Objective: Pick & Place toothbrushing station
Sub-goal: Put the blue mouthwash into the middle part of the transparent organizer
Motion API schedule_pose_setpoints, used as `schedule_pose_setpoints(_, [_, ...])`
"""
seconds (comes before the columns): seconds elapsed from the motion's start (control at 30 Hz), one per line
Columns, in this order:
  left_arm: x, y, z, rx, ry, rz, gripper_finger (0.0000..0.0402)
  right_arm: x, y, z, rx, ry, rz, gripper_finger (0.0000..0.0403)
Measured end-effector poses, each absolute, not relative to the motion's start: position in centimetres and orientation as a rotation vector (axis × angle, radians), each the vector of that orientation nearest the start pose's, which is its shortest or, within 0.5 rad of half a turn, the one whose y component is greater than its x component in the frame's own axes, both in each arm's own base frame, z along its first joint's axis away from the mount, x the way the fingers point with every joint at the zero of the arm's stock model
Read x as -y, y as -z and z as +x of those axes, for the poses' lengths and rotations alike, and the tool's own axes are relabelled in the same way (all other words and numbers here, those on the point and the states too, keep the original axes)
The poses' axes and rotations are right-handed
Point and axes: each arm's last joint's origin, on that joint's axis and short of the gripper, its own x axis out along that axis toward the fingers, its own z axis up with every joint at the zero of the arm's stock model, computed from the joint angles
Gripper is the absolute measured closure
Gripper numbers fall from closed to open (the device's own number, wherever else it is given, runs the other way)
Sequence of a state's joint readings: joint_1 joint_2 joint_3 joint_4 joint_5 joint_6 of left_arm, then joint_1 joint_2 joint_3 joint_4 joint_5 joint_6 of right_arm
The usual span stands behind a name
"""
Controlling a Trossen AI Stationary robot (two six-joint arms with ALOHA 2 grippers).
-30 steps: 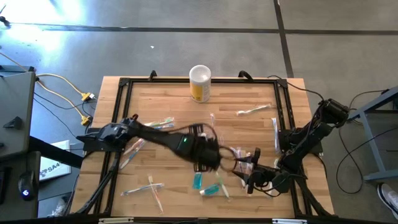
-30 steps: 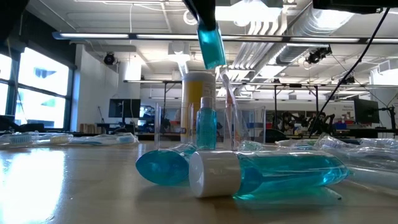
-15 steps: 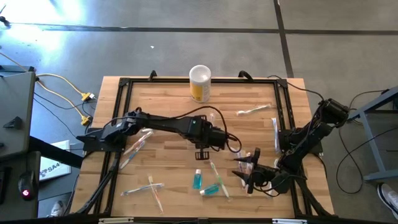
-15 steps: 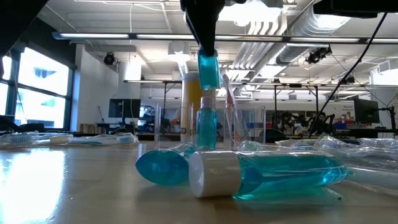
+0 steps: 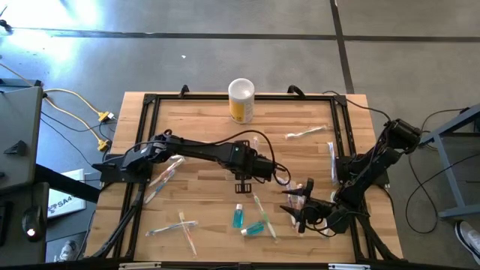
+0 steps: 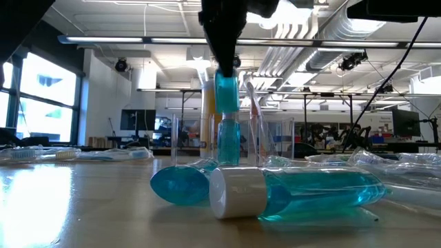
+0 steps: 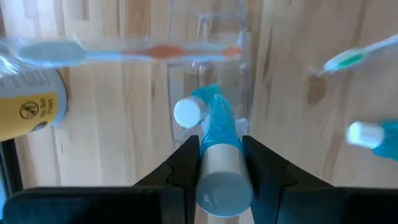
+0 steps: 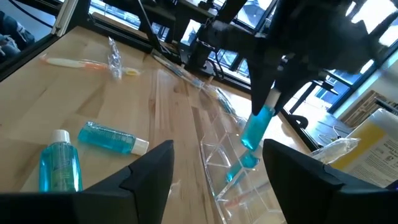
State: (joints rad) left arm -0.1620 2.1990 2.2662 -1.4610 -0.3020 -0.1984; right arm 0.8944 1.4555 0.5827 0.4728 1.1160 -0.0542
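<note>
- Holding a teal tube [image 7: 219, 134] between its fingers, left gripper [image 5: 244, 182] hangs mid-table over the clear holder [image 7: 208, 74]; fingers [image 7: 184, 163] pinch the tube just below its white cap; tube hangs cap-up, its lower end just above the holder
- low view: held tube [image 6: 226, 91] is upright under the dark gripper, directly over another teal tube [image 6: 228, 141] that stands in the holder [image 6: 275, 141]
- left wrist view: that second tube's white cap [image 7: 187, 112] shows beside the held tube, inside the holder; a toothbrush [image 7: 124, 52] lies across the holder's far side; cannot tell if it rests on the rim
- right gripper [image 5: 301, 204] is held well above the table's front right, just right of the holder; fingers spread, pinching nothing; right wrist view shows its two fingers [image 8: 152, 169] wide apart, holder [image 8: 230, 163] and held tube [image 8: 256, 127] ahead between them
- two more teal tubes [image 5: 238, 216] at front centre of the table; both lying down, one [image 5: 255, 227] slantwise; a toothbrush [image 5: 262, 208] just beside them
- low view: the slantwise tube [image 6: 303, 189] is nearest the camera, white cap toward it
- loose toothbrushes: one [image 5: 306, 133] back right, one [image 5: 160, 182] at left under the left arm, two crossed [image 5: 183, 226] at front left
- yellow canister [image 5: 241, 100] upright at back centre edge, well apart from the holder
</note>
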Motion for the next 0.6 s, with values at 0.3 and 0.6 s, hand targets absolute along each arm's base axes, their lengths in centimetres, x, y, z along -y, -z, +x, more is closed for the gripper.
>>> schedule_pose_setpoints(0.3, [5.7, -27.8, 43.2, -1.369, -0.240, 0.158, 0.0313, -19.2, -18.5, 18.7, -0.223, 0.213, -0.395, 0.0165])
schedule_pose_setpoints(0.6, [5.9, -27.5, 43.8, -1.323, -0.181, 0.163, 0.0313, -19.2, -18.5, 18.8, -0.224, 0.213, -0.395, 0.0165])
